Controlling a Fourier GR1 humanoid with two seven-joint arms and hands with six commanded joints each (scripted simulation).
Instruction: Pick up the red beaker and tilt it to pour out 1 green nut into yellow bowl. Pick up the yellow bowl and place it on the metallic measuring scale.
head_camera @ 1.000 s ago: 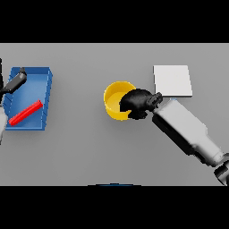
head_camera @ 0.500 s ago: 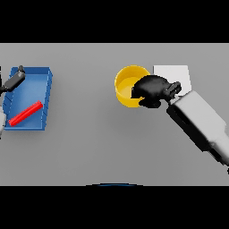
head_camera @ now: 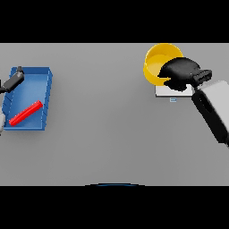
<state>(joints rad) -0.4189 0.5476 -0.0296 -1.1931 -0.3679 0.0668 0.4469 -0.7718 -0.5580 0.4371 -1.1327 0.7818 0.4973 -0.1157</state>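
1 right hand (head_camera: 181, 74) curled on yellow bowl (head_camera: 157, 66) rim.

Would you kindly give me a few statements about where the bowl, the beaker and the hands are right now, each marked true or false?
1. The right hand has its fingers curled round the yellow bowl. True.
2. The yellow bowl sits in the blue tray. False: it is at the far right, over the metallic measuring scale, most of which is hidden.
3. The red beaker lies in the blue tray. True.
4. The left hand holds the red beaker. False: it shows at the tray's far left corner, apart from the beaker.
5. The scale is left of the tray. False: it is far to its right.
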